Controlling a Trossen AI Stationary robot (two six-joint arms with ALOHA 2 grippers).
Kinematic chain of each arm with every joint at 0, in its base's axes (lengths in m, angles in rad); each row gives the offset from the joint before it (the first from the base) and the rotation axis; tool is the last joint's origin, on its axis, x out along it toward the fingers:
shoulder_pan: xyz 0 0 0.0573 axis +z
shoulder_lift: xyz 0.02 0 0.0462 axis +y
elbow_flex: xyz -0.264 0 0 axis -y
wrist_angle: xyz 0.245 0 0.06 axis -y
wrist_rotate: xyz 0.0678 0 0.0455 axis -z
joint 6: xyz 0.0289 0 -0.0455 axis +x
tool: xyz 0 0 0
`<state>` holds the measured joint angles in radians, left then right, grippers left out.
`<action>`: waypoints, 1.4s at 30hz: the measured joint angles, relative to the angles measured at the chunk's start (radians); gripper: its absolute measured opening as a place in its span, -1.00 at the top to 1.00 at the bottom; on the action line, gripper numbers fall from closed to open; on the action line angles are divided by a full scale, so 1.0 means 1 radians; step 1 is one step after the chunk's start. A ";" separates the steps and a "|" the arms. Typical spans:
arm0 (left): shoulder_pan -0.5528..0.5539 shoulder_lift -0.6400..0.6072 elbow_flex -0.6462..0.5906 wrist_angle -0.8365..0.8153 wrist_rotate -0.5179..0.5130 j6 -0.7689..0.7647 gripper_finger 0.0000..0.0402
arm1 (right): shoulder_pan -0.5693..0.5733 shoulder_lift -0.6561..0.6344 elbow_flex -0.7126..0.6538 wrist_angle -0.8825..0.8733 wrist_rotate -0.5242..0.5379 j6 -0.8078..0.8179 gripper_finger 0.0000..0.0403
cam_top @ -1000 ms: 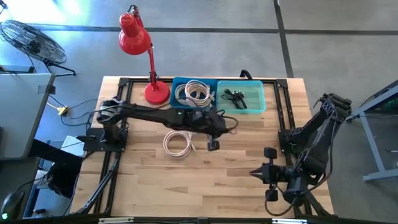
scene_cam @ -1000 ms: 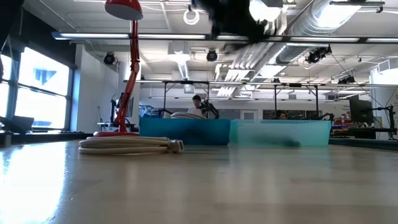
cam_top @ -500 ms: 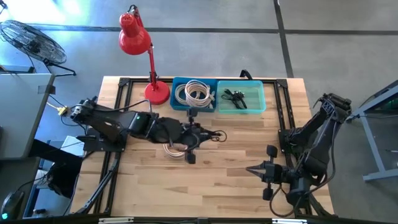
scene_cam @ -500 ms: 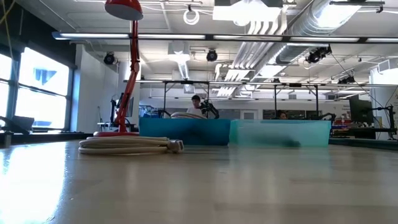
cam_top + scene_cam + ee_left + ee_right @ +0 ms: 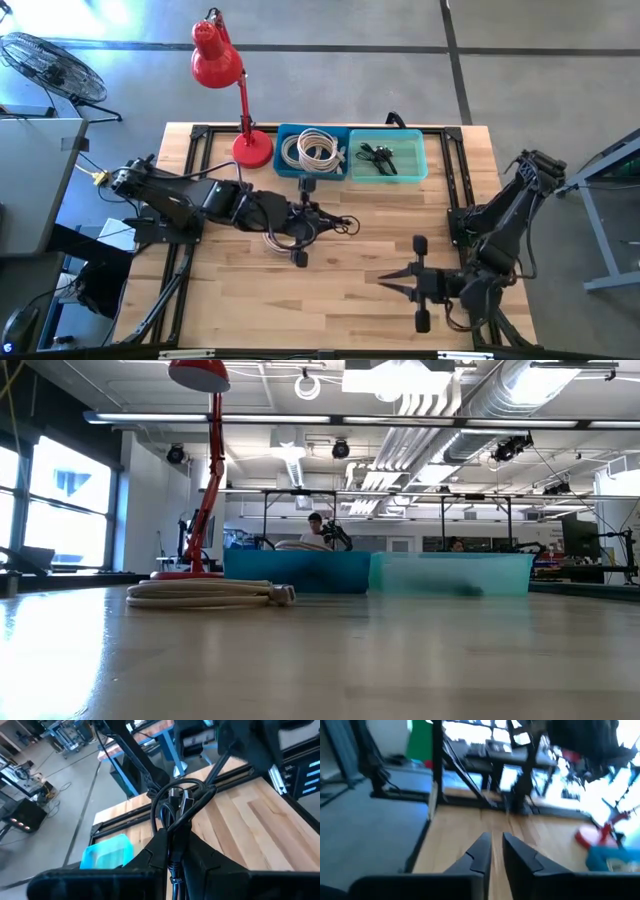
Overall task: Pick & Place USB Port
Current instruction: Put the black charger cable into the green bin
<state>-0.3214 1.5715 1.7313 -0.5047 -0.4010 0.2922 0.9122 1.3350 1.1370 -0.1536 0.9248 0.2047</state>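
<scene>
While the left pincer [image 5: 172, 851] is clamping a black USB cable [image 5: 176, 802] above the surface [image 5: 350, 275], the right pincer [image 5: 491, 851] is hovering, seemingly slightly parted, empty.

left arm: dark, stretched low from the table's left edge toward its middle | left gripper [image 5: 345, 222]: fingers pinched tight on a black looped cable [image 5: 179, 802] | right arm: dark, folded at the right edge, wrist pointing left | right gripper [image 5: 385, 281]: near right part, fingers [image 5: 477, 851] slightly apart, holding nothing
</scene>
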 joint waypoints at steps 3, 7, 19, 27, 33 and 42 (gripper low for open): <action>-0.008 0.000 0.000 -0.005 0.007 0.023 0.86 | -0.009 0.000 0.000 0.110 -0.035 -0.148 0.69; -0.016 0.000 0.000 -0.003 0.030 0.044 0.86 | -0.025 -0.001 0.000 0.201 -0.037 -0.324 0.49; -0.022 0.000 0.000 0.234 0.190 0.213 0.86 | -0.162 -0.002 0.000 0.208 -0.059 -0.463 0.16; -0.021 0.000 0.000 0.288 0.211 0.296 0.86 | -0.199 -0.002 0.000 0.344 -0.104 -0.627 0.16; -0.019 0.001 0.000 0.299 0.258 0.313 0.86 | -0.272 -0.002 0.000 0.469 -0.252 -0.718 0.16; -0.019 0.001 0.000 0.293 0.270 0.338 0.86 | -0.399 -0.002 0.000 0.465 -0.457 -0.703 0.16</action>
<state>-0.3401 1.5723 1.7310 -0.2115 -0.1310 0.6300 0.5136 1.3334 1.1366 0.3115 0.4681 -0.4980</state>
